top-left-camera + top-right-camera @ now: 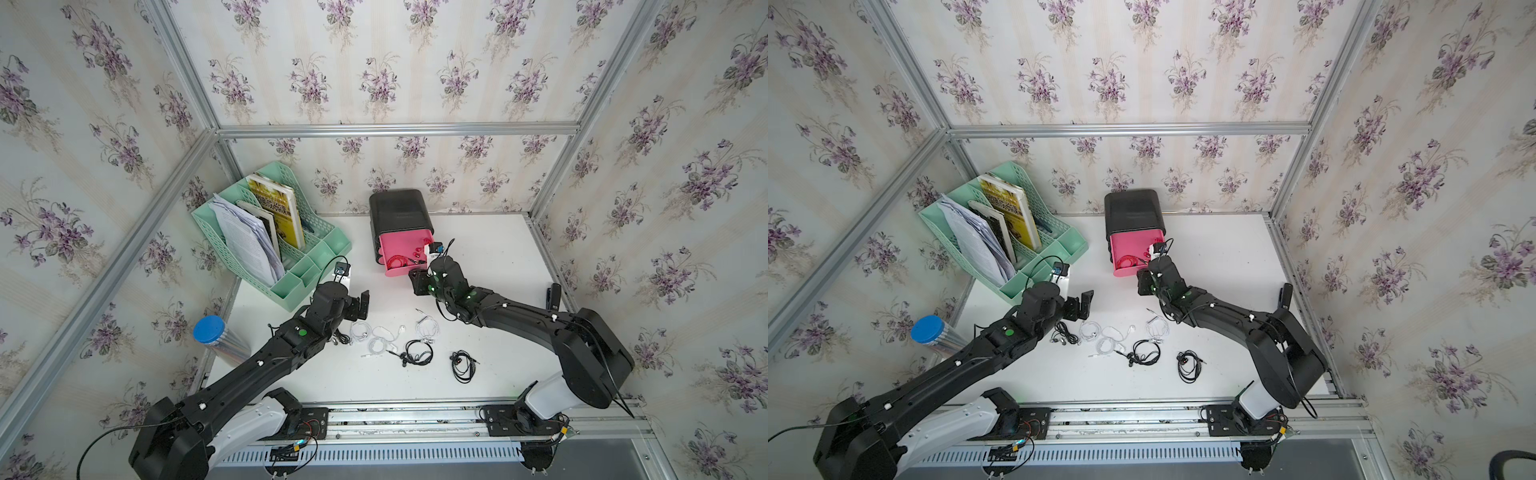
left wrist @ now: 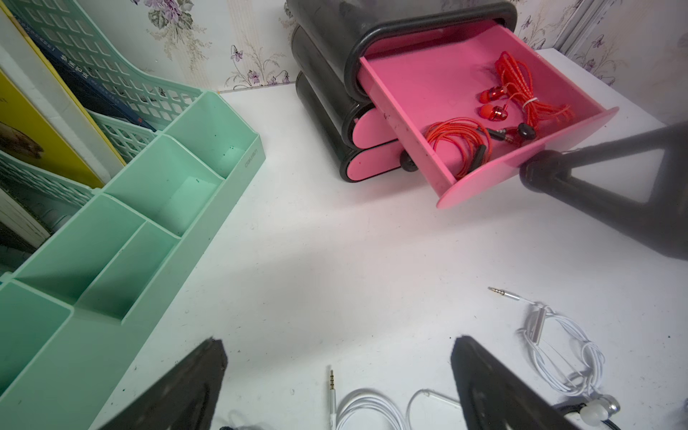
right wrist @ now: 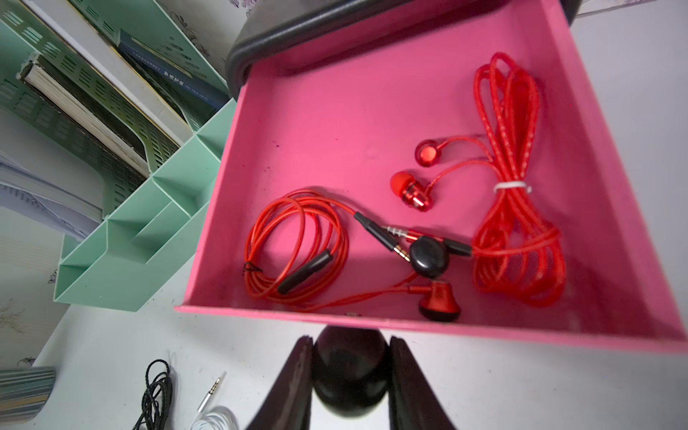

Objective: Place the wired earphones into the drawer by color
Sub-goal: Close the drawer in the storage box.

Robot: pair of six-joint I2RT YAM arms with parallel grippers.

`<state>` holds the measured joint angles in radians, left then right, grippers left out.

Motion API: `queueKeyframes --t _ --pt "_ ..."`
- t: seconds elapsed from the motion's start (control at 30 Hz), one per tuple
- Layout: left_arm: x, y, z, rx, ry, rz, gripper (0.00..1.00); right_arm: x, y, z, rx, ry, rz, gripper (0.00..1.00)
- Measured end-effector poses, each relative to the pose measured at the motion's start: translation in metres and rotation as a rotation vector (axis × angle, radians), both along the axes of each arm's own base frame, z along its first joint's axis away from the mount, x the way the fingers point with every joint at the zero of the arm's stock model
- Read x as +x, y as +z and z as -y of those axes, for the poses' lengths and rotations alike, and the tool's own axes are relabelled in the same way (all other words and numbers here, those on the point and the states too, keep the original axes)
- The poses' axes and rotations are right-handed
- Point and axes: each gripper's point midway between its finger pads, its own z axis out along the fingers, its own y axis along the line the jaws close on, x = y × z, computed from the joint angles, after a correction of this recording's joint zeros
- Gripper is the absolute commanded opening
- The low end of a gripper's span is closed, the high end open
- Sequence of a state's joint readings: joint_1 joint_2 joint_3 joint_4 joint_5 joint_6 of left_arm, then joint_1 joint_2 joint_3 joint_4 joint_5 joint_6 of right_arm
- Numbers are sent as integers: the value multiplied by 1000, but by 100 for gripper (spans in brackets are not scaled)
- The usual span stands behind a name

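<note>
The pink top drawer [image 3: 335, 130] of a black cabinet [image 1: 399, 210] stands pulled out. Two red wired earphones lie in it, a loose coil [image 3: 298, 245] and a tied bundle [image 3: 513, 223]. My right gripper [image 3: 350, 338] is shut on the drawer's black knob [image 3: 348, 372]. My left gripper [image 2: 340, 344] hangs open and holds nothing, high over the table above a white jack plug [image 2: 331, 383]. White earphones [image 1: 384, 338] [image 1: 428, 328] and black earphones [image 1: 417, 353] [image 1: 463, 365] lie on the white table between the arms. Another black set [image 1: 1065, 334] lies beside the left arm.
A mint green file organiser [image 1: 291, 249] with books and papers stands at the back left, close to the left arm. A cylinder with a blue lid [image 1: 209, 329] sits at the table's left edge. The cabinet's two lower pink drawers [image 2: 372, 126] are shut. A small black object [image 1: 555, 296] stands at the right edge.
</note>
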<state>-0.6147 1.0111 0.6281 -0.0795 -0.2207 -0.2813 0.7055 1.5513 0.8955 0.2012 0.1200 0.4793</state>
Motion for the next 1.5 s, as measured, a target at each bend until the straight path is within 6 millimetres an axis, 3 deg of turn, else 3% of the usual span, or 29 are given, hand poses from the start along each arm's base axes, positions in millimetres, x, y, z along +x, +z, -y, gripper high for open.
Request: queueKeyframes --t 0.3,1.13,1.5 --pt "0 1 0 -1 1 3 99 15 13 -5 -5 -27 19 25" --pt "0 2 -1 -2 3 7 99 64 14 -13 -5 -69 21 27" --pt "0 2 -2 0 7 7 99 84 15 -16 14 -66 15 39"
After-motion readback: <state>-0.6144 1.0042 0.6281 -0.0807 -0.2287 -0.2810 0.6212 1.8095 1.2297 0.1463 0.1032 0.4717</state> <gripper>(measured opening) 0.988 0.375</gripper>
